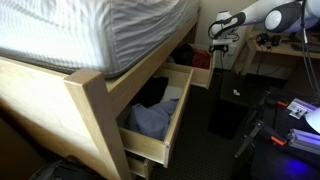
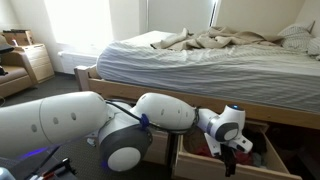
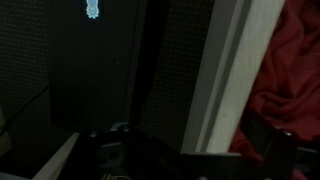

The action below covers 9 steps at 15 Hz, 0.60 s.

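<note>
the gripper hangs at the end of the arm, pointing down over the open drawer under the bed. in the wrist view its two dark fingers show at 5 and 7 o'clock, set wide apart. nothing is gripped between them. the picture is dim, so whether they touch the wood cannot be told.

the drawer sits at 5 o'clock in an exterior view, pulled out from the wooden bed frame. a red cloth lies inside it, just beside the gripper at its 9 o'clock. in the wrist view the drawer's pale wall runs from 1 o'clock down toward 6 o'clock. the red cloth fills the 3 o'clock side, and the 9 o'clock side is dark.

in an exterior view a nearer drawer also stands open at 6 o'clock, holding a blue cloth with a dark cloth behind it at 12 o'clock. a striped mattress lies on the frame above. rumpled bedding covers the bed's far end.
</note>
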Available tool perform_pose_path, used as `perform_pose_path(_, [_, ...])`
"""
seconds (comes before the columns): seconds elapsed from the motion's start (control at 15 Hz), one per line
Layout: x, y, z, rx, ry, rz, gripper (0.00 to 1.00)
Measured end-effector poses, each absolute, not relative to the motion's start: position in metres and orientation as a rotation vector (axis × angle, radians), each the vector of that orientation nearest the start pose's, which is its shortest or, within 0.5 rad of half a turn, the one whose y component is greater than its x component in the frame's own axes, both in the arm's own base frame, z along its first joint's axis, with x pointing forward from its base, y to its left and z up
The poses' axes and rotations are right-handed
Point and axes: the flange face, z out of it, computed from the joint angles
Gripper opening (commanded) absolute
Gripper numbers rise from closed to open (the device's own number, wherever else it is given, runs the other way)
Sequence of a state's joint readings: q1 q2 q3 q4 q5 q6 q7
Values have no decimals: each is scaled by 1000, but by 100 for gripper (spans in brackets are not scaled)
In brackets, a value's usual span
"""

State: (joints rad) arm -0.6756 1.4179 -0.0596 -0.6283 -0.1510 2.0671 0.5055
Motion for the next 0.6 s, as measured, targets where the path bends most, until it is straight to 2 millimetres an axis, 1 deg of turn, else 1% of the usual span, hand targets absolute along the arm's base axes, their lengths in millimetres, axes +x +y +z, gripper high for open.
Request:
perform_pose_path(0.07, [594,-528,94,-2825,1773,5,100])
perform_pose_path(0.2, [591,-532,93,-2817,1784,1,100])
perform_pose_path(0.33, [598,-529,97,-2798,1789,-67,100])
perform_pose_path(0.6, [620,-530,119,-2731,1761,-366,100])
